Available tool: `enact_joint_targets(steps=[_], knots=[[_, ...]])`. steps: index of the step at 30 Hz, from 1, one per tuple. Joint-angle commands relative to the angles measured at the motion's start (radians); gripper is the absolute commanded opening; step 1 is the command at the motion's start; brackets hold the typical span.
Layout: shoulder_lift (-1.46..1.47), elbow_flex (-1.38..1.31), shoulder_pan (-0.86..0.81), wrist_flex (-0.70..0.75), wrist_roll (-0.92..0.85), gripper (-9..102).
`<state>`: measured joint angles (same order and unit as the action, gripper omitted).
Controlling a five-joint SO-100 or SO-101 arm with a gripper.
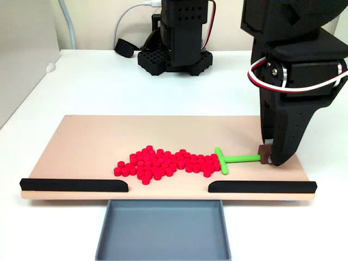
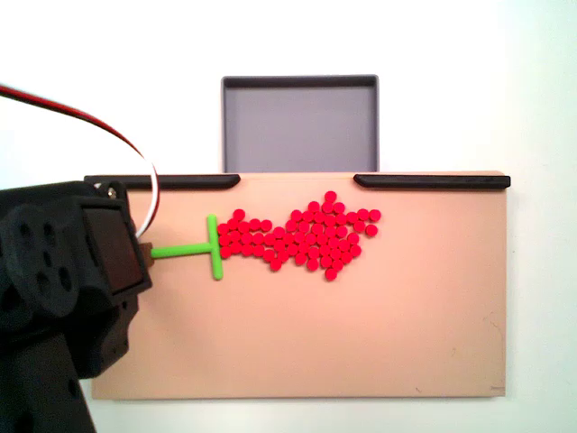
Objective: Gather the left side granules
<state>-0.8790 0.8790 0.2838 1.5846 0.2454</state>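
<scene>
The gripper (image 1: 270, 156) clamps the green T-pusher (image 1: 234, 159) by its stem; the red granules (image 1: 168, 163) look light and scatter-prone, better swept than pinched.

Arm (image 2: 63, 298) hides fingers & green pusher (image 2: 194, 248) handle end.

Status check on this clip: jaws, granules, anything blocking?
Gripper shut on green T-pusher handle. Granules bunched in one pile against the pusher's crossbar, mid-board. Gap between black strips open toward grey tray; nothing in the way.
</scene>
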Motion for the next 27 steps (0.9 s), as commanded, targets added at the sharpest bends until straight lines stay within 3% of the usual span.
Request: enact_joint_targets(steps=[1,27], knots=[[-0.006,0.003,-0.017,-0.003,0.002,0],[-0.008,0.003,-0.069,-0.003,-0.026,0]])
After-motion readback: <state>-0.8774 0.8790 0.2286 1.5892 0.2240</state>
